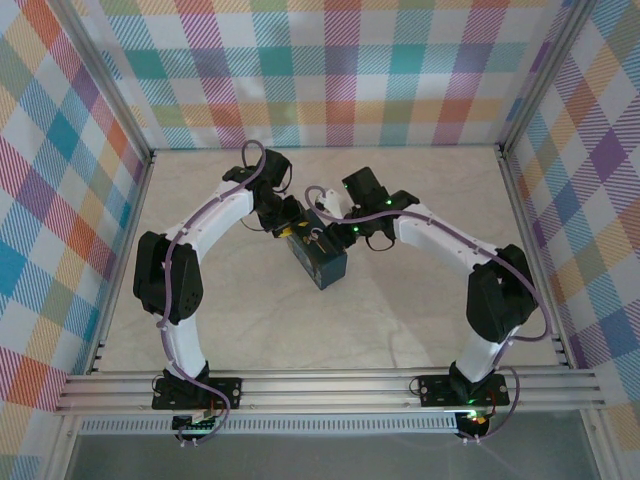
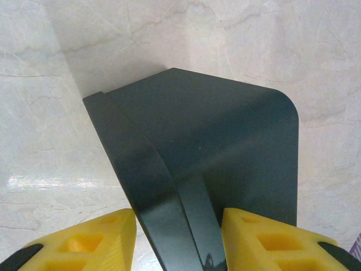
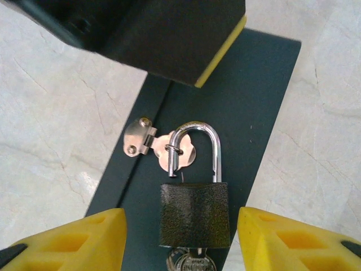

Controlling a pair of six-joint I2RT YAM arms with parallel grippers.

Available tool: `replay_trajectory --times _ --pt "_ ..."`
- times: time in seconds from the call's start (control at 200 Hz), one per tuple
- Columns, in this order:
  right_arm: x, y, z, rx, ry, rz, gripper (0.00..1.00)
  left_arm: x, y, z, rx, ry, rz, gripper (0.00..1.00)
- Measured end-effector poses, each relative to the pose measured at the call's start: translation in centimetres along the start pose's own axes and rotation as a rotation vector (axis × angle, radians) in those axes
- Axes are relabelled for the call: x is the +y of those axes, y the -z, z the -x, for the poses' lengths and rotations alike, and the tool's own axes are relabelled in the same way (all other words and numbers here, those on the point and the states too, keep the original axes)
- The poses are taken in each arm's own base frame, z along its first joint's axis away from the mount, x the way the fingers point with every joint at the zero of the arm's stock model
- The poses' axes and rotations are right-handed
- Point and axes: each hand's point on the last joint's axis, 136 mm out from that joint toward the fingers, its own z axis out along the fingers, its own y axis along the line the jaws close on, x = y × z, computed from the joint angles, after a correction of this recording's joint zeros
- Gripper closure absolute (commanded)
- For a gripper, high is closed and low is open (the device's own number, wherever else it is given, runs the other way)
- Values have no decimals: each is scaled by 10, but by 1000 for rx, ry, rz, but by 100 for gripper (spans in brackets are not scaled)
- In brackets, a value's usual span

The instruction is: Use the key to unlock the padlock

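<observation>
Yellow fingertips [image 3: 73, 240] of the right jaws stand released either side of the padlock [image 3: 194, 214], key [image 3: 190, 262] at its six o'clock, hung through the hasp [image 3: 141, 138] of a dark tin [image 3: 254, 96] on the counter [image 3: 51, 113]; at twelve o'clock, left jaws clench the tin.

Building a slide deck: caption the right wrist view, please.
Right claw open either side of the padlock, key in its base, shackle hooked through the hasp of the dark tin.

Bright, even light from overhead. Soft shadow behind the tin [image 2: 225, 147] on the table [image 2: 45, 113], faint glare streak on the marble. Padlock [image 3: 194, 214] sharp, shackle [image 3: 216, 152] glinting. Yellow fingers [image 3: 67, 243] at the bottom edge slightly soft.
</observation>
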Motion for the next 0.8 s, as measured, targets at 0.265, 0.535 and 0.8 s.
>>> replay_trajectory --times 0.265,0.535,0.8 --pt "-6 -13 -8 34 26 -8 56 0 0 0 0 0 0 57" --pt "-5 -12 -5 22 2 7 74 1 0 1 0 3 1 57" --pt "5 -6 -3 0 -221 139 75 0 -1 -2 17 6 -13 57"
